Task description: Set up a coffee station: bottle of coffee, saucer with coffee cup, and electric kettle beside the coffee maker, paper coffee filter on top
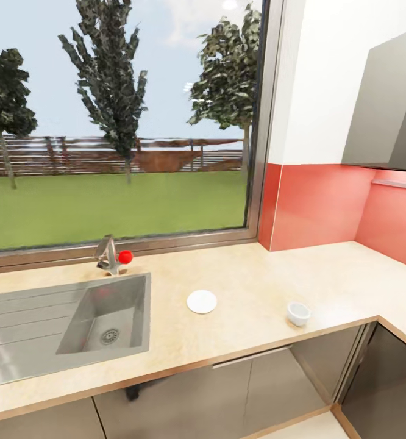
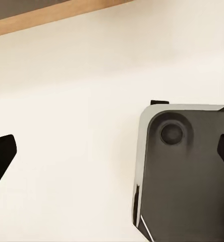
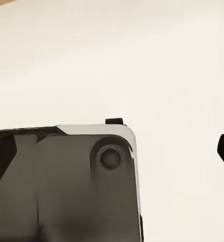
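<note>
The saucer (image 1: 202, 301) lies flat on the counter (image 1: 252, 280), and the coffee cup (image 1: 299, 313) stands upright well apart from it, nearer the counter's front edge and the corner. Between the sink (image 1: 69, 329) and the window sill sits a tap with a red knob (image 1: 125, 256).

In the wrist views, the left end effector (image 2: 112, 156) and the right end effector (image 3: 112, 156) each show dark fingertips at opposite edges of the picture with nothing between them, so both stand wide apart and empty. They look down at pale floor and the robot's dark base (image 2: 187, 176), so saucer and cup lie forward of and above both. The cup probably falls to the right arm. The saucer looks about midway. Being round, neither has a long axis to align with. No writing or brand is readable anywhere.
</note>
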Controlling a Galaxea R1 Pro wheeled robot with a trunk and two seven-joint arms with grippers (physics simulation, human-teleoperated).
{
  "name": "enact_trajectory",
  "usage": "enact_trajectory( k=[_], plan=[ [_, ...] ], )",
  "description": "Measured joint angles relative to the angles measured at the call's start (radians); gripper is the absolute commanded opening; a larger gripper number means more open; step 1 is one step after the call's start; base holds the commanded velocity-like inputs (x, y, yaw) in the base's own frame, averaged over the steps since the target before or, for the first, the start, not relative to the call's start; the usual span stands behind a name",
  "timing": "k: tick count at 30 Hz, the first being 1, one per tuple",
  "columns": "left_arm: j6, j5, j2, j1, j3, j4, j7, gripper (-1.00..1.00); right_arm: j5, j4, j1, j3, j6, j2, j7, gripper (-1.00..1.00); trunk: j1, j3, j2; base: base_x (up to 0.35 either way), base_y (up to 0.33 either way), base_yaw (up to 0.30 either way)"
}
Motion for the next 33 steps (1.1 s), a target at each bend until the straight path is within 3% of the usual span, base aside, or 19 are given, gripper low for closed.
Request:
enact_trajectory(
  k=[13,33],
  plan=[
    [0.0,-0.001,-0.001,0.0,0.0,0.0,-0.001,1.0,0.0,0.0,0.0,0.0,0.0,0.0,0.0,1.0,0.0,0.0,0.0,0.107,-0.263,0.216],
    [-0.001,0.0,-0.006,-0.001,0.0,0.0,0.0,1.0,0.0,0.001,0.0,0.0,0.0,0.0,0.0,1.0,0.0,0.0,0.0,0.006,-0.273,0.275]
  ],
)
